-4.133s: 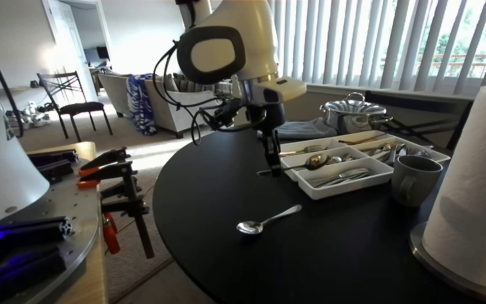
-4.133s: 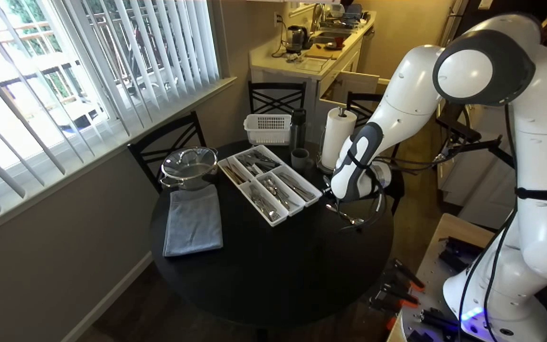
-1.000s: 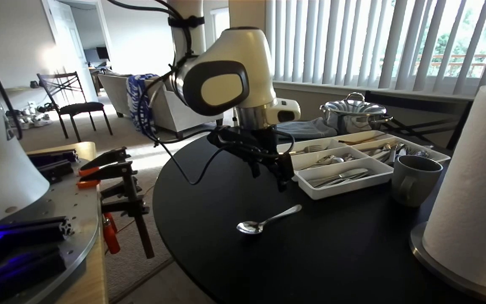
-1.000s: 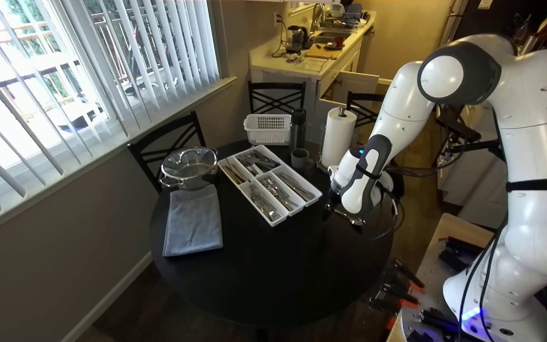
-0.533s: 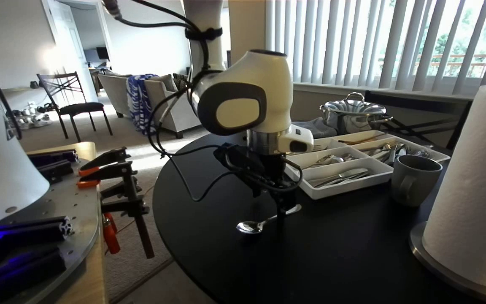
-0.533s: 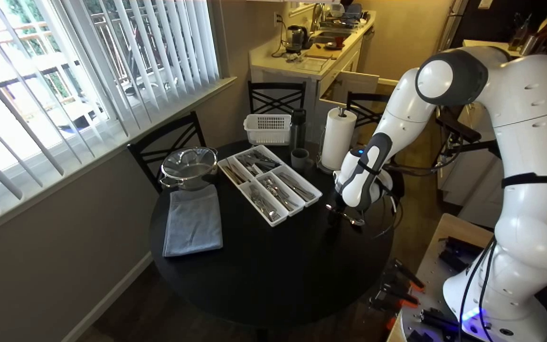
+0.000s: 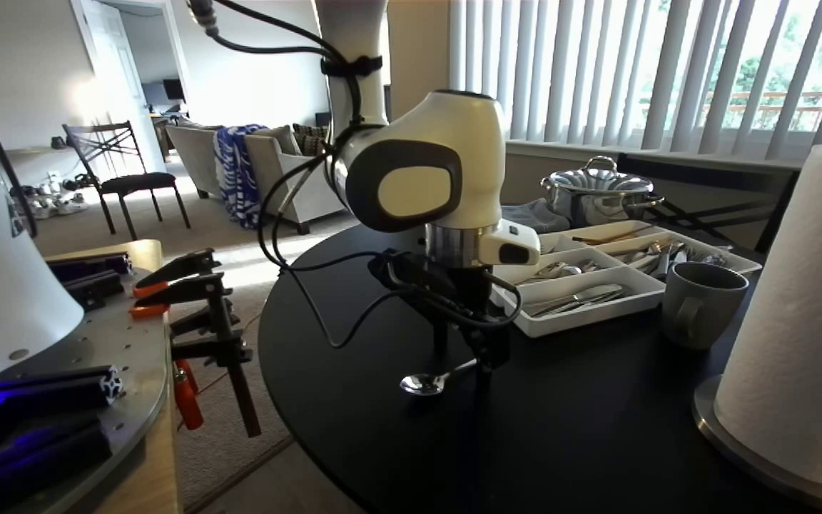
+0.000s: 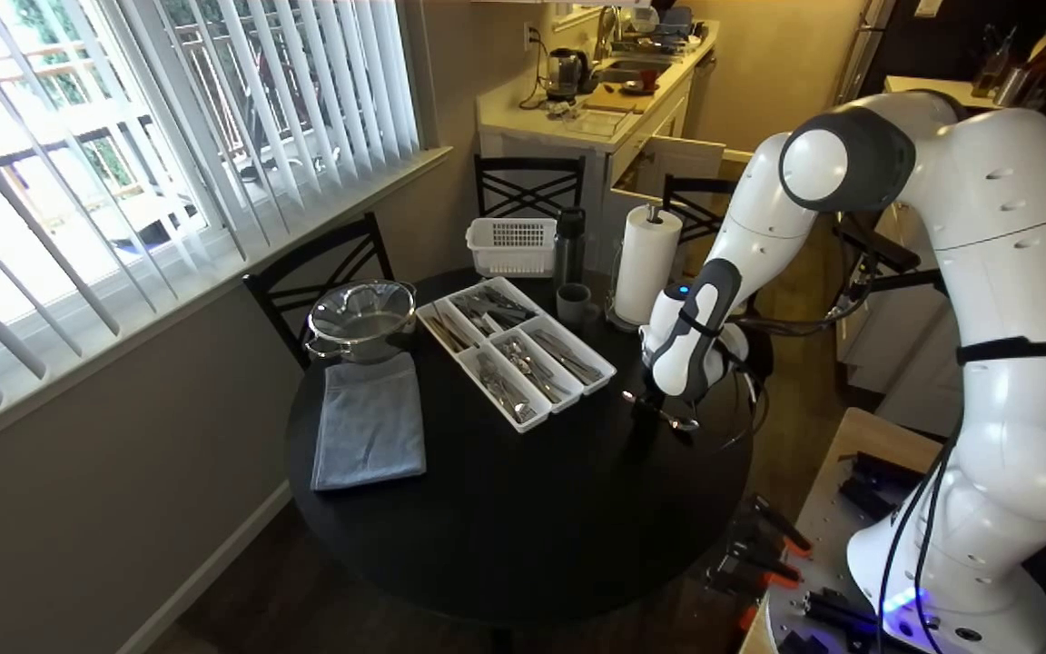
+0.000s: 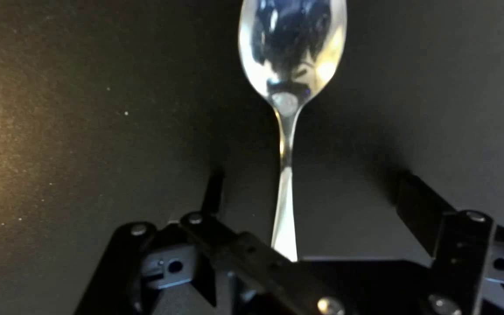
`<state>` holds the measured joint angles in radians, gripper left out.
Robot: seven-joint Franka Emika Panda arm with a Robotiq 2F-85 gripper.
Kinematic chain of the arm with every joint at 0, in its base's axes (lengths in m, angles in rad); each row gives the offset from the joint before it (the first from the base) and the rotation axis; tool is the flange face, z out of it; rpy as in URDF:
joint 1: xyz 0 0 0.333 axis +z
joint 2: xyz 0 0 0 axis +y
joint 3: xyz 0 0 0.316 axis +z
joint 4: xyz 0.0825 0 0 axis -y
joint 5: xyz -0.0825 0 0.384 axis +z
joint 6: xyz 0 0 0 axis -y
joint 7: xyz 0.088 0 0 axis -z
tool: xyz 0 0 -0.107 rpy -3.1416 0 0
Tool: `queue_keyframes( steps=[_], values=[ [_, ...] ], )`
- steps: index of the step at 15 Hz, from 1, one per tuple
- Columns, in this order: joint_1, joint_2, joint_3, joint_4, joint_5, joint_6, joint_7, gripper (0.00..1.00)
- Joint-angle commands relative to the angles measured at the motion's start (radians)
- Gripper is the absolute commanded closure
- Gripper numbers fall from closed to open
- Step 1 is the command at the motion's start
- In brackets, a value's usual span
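Note:
A silver spoon [image 9: 293, 48] lies bowl up on the black table [image 8: 523, 527]. Its handle runs between the spread fingers of my open gripper [image 9: 309, 181], lying nearer the left finger and apart from both; the handle's end is hidden behind the gripper's body. In an exterior view the gripper [image 7: 462, 360] points down over the handle, and the spoon's bowl [image 7: 422, 385] shows beside it. Both fingertips are close to the tabletop; whether they touch it I cannot tell. Just beyond stands a white divided cutlery tray [image 7: 589, 320] with forks, knives and spoons in its compartments.
A grey mug [image 7: 700, 307] and a paper towel roll [image 7: 796, 321] stand beside the tray. A lidded pot [image 8: 362, 331], a folded grey cloth [image 8: 369, 427], a white basket [image 8: 512, 247] and a dark bottle [image 8: 569, 250] are also on the table.
Four seconds ago my gripper held another spoon by the tray's edge; its jaws no longer hold it. Over the last second the gripper has straightened and descended around the table spoon's handle.

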<state>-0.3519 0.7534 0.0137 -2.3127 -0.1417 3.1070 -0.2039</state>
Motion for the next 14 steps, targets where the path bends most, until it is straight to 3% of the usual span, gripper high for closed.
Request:
queue_keyframes(
  steps=[1, 3, 4, 5, 7, 14],
  values=[
    [0.099, -0.057, -0.078, -0.051, 0.021, -0.016, 0.047, 0.00],
    [0.136, -0.062, -0.107, -0.054, 0.019, -0.021, 0.061, 0.00],
    [0.148, -0.062, -0.116, -0.053, 0.015, -0.023, 0.061, 0.06],
    [0.152, -0.060, -0.115, -0.052, 0.010, -0.019, 0.056, 0.26],
    [0.152, -0.061, -0.108, -0.054, 0.008, -0.014, 0.048, 0.31],
    [0.156, -0.068, -0.100, -0.060, 0.009, -0.010, 0.048, 0.76]
  ],
)
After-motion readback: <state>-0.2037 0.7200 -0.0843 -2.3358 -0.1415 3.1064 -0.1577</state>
